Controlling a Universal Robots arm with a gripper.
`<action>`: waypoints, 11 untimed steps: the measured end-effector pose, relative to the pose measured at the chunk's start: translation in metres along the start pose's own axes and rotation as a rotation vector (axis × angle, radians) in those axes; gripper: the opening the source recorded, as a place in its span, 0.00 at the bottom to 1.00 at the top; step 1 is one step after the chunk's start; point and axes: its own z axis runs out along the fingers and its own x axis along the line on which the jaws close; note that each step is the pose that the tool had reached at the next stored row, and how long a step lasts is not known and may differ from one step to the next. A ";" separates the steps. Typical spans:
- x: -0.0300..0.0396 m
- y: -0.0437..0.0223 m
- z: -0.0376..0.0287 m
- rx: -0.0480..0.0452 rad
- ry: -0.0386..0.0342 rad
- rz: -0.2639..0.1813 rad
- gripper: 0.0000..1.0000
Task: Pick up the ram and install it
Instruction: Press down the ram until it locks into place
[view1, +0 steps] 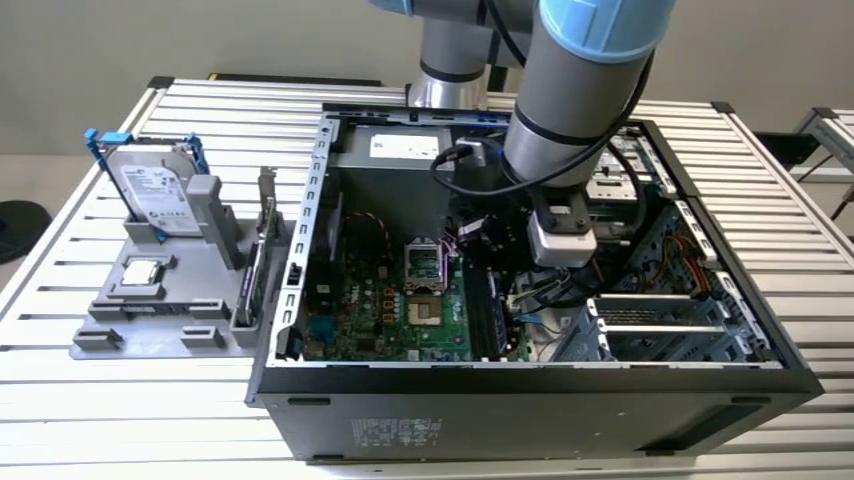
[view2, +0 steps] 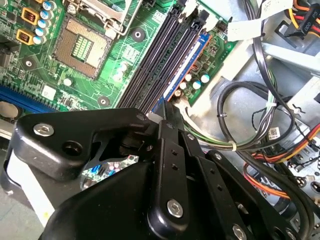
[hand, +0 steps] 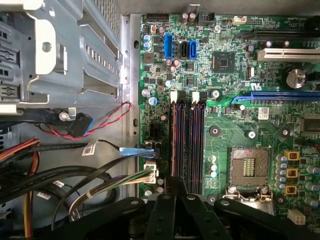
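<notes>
1. Second wrist view is giving you the closest look: your gripper (view2: 169, 107) is pinching its black fingers tight on the ram (view2: 187, 60), which is showing as a thin blue edge running away from the fingertips.
2. You are holding the ram (hand: 174, 140) in line with the outermost of the black memory slots (hand: 195, 140), the one nearest the motherboard's edge. Whether it is fully seated, you cannot tell.
3. In the exterior view the ram (view1: 498, 305) is appearing as a blue strip just beside the wrist, low inside the case (view1: 534, 410).
4. Beyond the slots, the open processor socket (hand: 248, 167) is lying bare on the green board, well clear of your gripper (hand: 175, 182).
5. On the other side, a bundle of black cables (view2: 240, 115) is looping close to the fingers. A twisted red and black wire (hand: 100, 120) is trailing below the metal drive cage (hand: 65, 50).
6. Your arm (view1: 574, 100) is reaching down into the case from above, crossing its upper rim.
7. Outside the case, toward the exterior view's left, a grey fixture (view1: 160, 300) is carrying a hard drive (view1: 158, 195) standing on edge.
8. Everything is sitting on a slatted aluminium table (view1: 134, 420).
</notes>
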 end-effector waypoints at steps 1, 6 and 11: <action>0.0000 0.0000 -0.0001 0.0000 0.0000 0.000 0.00; 0.0000 0.0000 -0.0015 0.0000 0.0000 0.000 0.00; 0.0000 0.0000 -0.0030 0.0000 0.0000 0.000 0.00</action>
